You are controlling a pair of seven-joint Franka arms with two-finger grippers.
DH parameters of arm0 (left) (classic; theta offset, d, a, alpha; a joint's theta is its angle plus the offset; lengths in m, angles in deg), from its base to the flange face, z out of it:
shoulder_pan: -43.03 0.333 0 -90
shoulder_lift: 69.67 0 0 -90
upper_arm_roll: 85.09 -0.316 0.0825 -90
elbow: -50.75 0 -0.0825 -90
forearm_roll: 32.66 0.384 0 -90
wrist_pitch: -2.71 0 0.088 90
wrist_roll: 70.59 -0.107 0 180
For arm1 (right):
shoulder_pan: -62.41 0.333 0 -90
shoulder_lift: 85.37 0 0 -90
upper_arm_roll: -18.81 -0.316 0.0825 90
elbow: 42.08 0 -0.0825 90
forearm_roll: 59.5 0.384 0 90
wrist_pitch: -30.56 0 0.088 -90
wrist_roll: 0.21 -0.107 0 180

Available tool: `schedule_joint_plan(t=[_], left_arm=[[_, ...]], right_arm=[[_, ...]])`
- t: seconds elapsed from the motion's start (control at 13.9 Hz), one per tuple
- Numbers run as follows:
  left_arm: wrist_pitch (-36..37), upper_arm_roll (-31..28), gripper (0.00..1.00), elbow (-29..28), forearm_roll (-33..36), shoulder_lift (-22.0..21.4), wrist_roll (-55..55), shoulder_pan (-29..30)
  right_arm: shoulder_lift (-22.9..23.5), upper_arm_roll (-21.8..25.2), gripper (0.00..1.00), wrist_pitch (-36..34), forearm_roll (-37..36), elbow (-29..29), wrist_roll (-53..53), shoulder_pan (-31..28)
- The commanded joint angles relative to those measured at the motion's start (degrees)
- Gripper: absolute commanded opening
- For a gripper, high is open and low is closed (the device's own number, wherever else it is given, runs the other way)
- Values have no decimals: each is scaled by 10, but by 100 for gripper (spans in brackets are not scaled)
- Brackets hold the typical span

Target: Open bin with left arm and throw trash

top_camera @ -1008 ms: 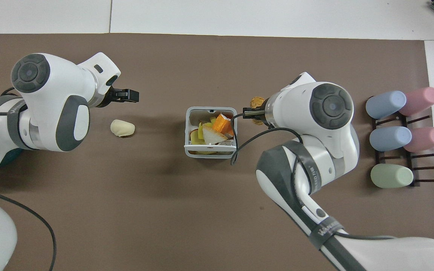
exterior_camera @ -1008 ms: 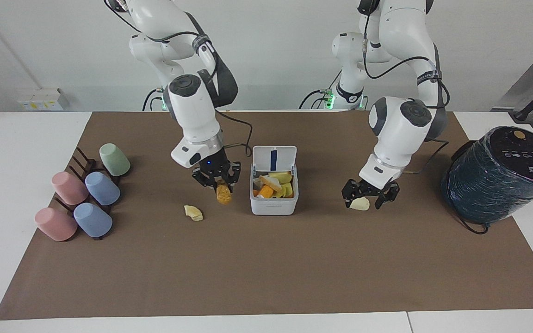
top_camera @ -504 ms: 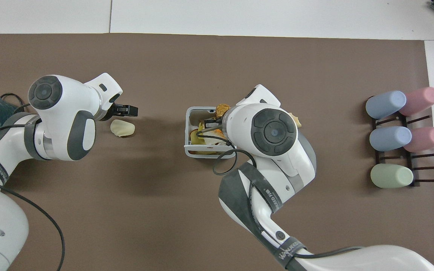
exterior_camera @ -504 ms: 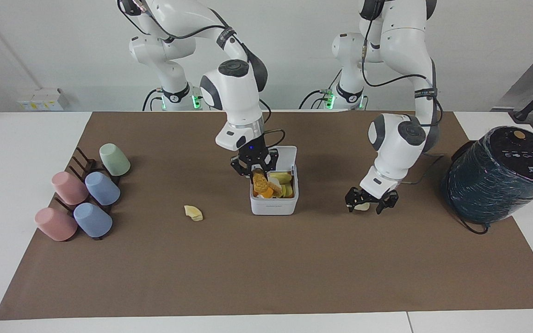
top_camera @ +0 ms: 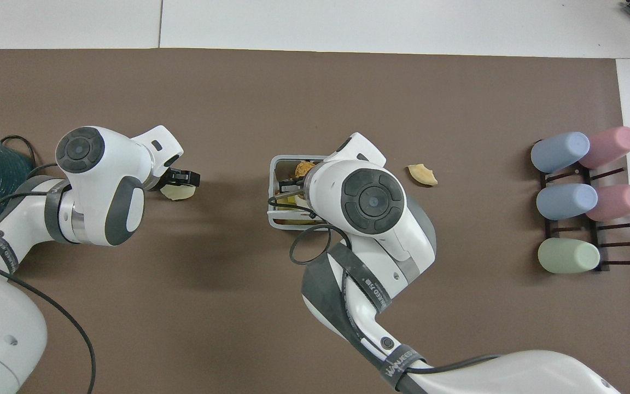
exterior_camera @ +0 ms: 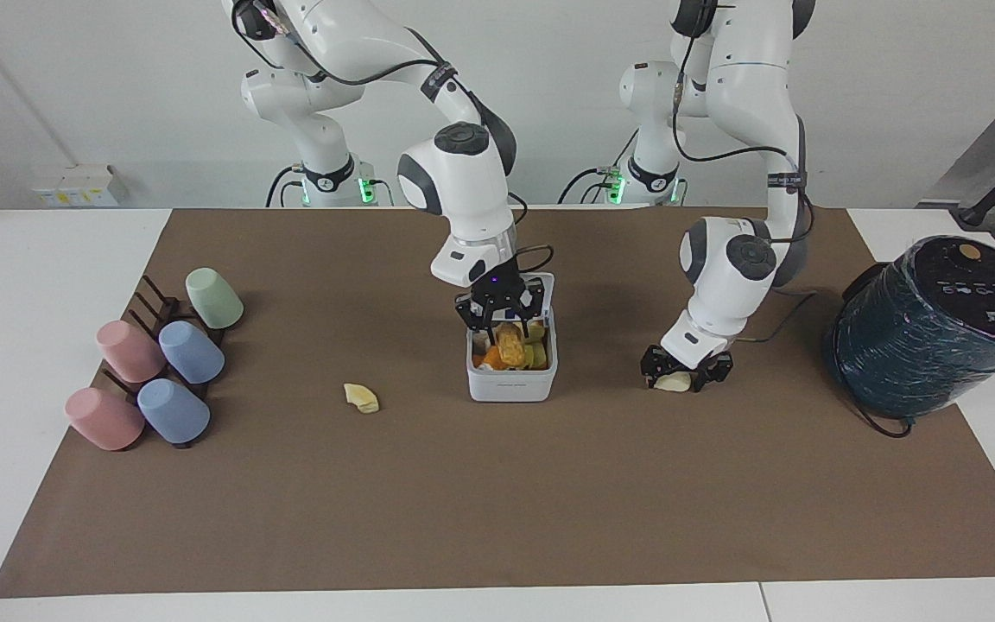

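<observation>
We saw the white bin [exterior_camera: 511, 384] standing open, scraps inside with a golden-brown lump [exterior_camera: 510, 343] on top; peel piece [exterior_camera: 361, 397] and cream lump [exterior_camera: 674, 383] lay beside it.

five pastel cups [exterior_camera: 161, 367] on dark rack [top_camera: 594, 230]; dark-teal wrapped cylinder [exterior_camera: 929, 324] at table end.

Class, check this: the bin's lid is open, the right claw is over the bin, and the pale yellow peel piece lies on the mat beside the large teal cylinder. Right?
Not quite. In the facing view the pale yellow peel piece lies between the bin and the cup rack, not by the teal cylinder. The lid is open and the right claw is over the bin.
</observation>
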Motion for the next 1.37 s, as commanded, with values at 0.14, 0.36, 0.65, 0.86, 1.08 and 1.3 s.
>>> schedule_joint_plan(t=[0.14,0.36,0.65,0.86,1.08,1.3], left_arm=[[-9,0,24,-14,12,-19,-4,2],[36,0,0,35,11,-11,-2,-1],[166,4,0,154,6,-10,37,-29],[213,7,0,219,4,-13,153,-86],[212,7,0,239,-3,-15,275,-156],[214,7,0,229,-3,-19,324,-208]], right_arm=[[5,-2,79,-33,-7,-33,-15,-10],[3,1,92,-38,-9,-32,-15,-38],[5,0,100,-27,-10,-24,3,-88],[-1,0,100,1,-10,13,65,-122],[-3,0,100,70,-11,76,137,-169],[-3,0,100,95,-11,111,197,-195]])
